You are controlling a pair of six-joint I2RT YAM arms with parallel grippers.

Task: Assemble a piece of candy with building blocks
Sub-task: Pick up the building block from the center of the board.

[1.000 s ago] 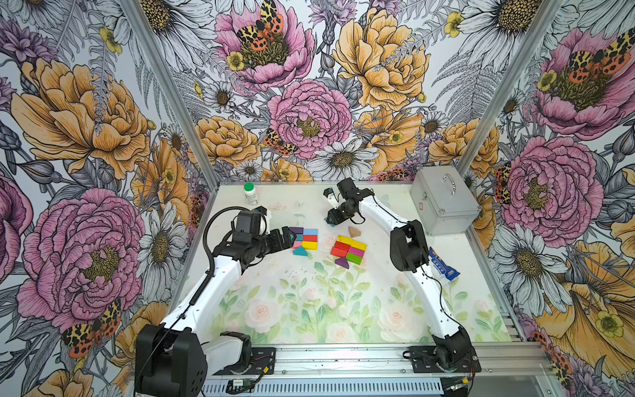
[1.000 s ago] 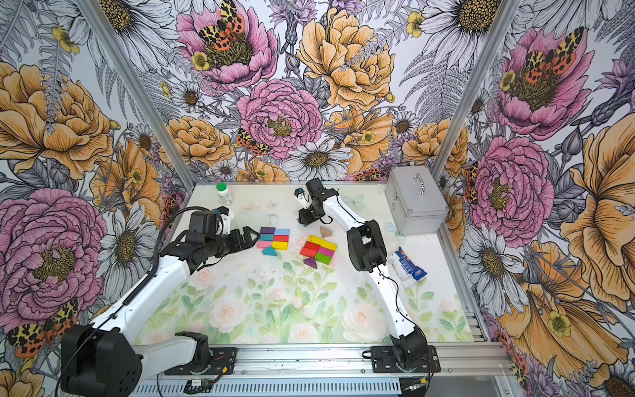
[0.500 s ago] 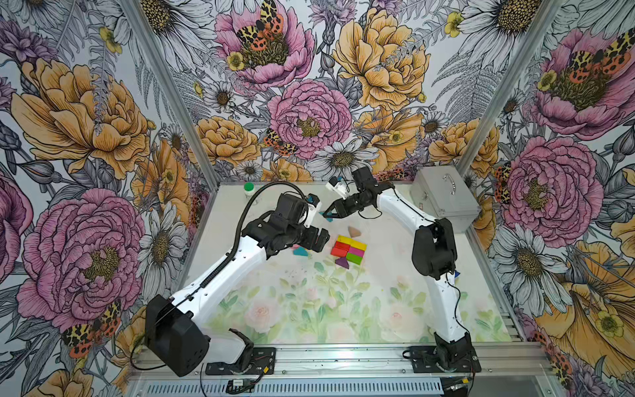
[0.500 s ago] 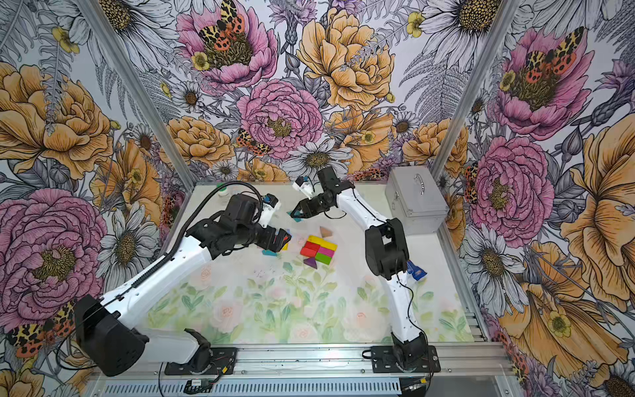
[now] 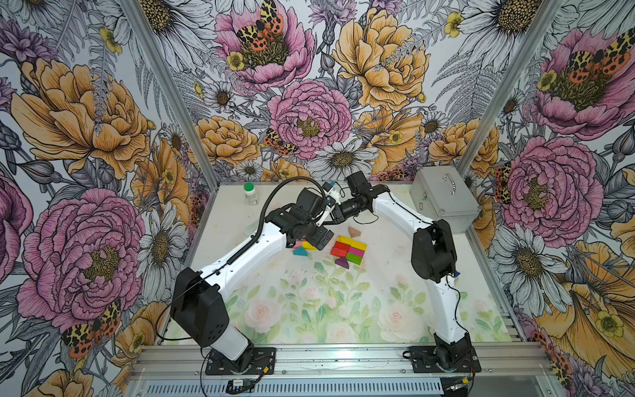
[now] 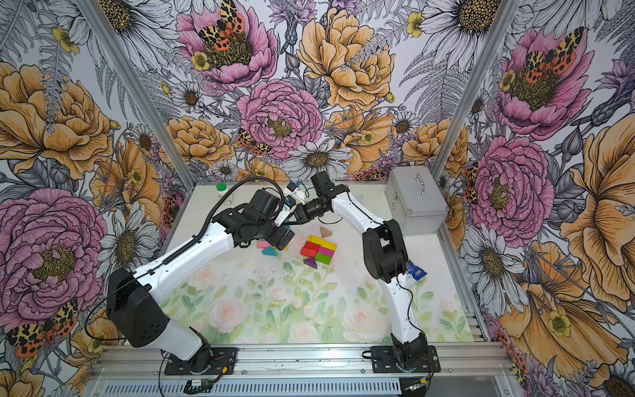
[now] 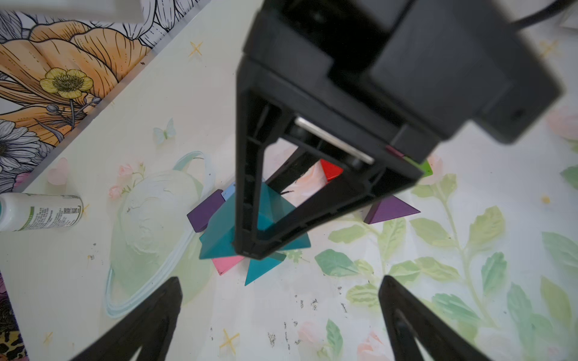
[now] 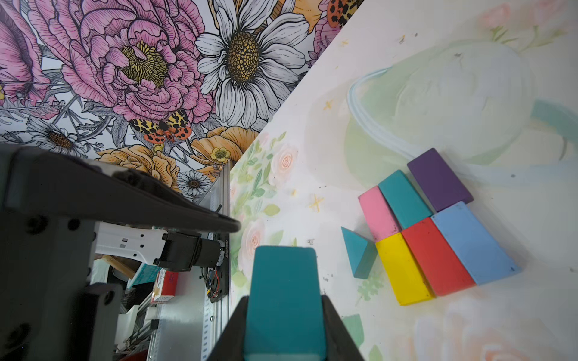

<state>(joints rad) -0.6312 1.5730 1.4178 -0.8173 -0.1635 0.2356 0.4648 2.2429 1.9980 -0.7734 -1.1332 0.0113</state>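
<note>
6 bricks (image 8: 438, 256) lay packed side by side on the table (image 5: 309, 309), with a teal triangle (image 8: 359, 253) just beside the yellow end. The step in hand looked like bringing the candy's other end piece. The right gripper (image 8: 285, 300) was clamped on a teal block (image 8: 283, 275), which stuck out past the fingertips and hung above the table near those bricks without touching them. It was probably a triangle too, though the jaws hid much of its shape. The left gripper (image 7: 280, 279) stood wide apart and empty, raised well above the table, close beside the right gripper. Next, by my reading, the block had to be set against the end opposite the first triangle, a flat side meeting the bricks squarely, without nudging them. Another group of bricks (image 5: 348, 249) lay nearby.
</note>
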